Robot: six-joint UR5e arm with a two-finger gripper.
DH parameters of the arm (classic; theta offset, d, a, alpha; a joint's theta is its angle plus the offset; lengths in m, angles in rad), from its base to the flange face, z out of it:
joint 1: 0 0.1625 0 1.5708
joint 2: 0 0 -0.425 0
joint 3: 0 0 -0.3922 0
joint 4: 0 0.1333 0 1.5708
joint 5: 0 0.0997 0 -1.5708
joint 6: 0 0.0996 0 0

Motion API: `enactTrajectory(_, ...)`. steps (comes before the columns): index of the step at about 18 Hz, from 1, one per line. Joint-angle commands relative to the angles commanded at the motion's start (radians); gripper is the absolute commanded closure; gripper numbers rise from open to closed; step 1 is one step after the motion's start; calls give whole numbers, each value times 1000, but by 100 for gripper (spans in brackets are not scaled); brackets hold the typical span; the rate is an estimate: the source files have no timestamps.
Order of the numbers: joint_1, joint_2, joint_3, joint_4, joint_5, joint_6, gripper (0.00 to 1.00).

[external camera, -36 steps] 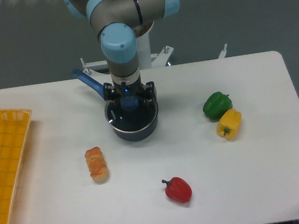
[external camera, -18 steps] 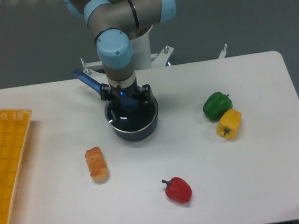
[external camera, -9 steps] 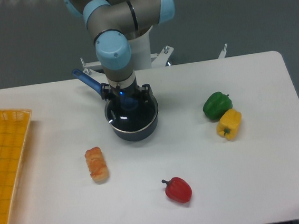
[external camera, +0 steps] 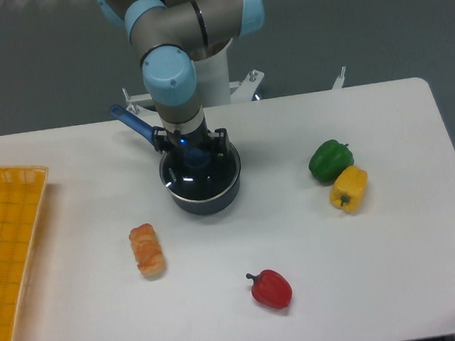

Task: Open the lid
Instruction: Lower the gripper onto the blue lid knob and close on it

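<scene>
The lid [external camera: 199, 176] was seen seated on the dark blue saucepan [external camera: 206, 197] near the table's [external camera: 395, 235] middle, with the gripper [external camera: 193, 153] lowered over its blue knob [external camera: 194, 156]; whether the jaws were closed on it could not be told. The glass was judged rigid, fairly heavy, slippery and breakable, best taken by the knob. A bread roll [external camera: 147, 250], a red pepper [external camera: 270, 289], a green pepper [external camera: 330, 161], a yellow pepper [external camera: 349, 189] and a yellow basket [external camera: 11, 187] lay well apart, so a straight lift was judged unobstructed.
</scene>
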Motion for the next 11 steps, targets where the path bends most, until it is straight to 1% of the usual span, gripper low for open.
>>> enactTrajectory(1,0,0,2,0,0,0,24)
enactTrajectory(2,0,0,2,0,0,0,27)
enactTrajectory(4,0,0,2,0,0,0,28)
enactTrajectory(5,0,0,3,0,0,0,31)
enactTrajectory(6,2,-2,6,0,-2,0,32)
enactTrajectory(11,3,-2,17,0,-3,23,32)
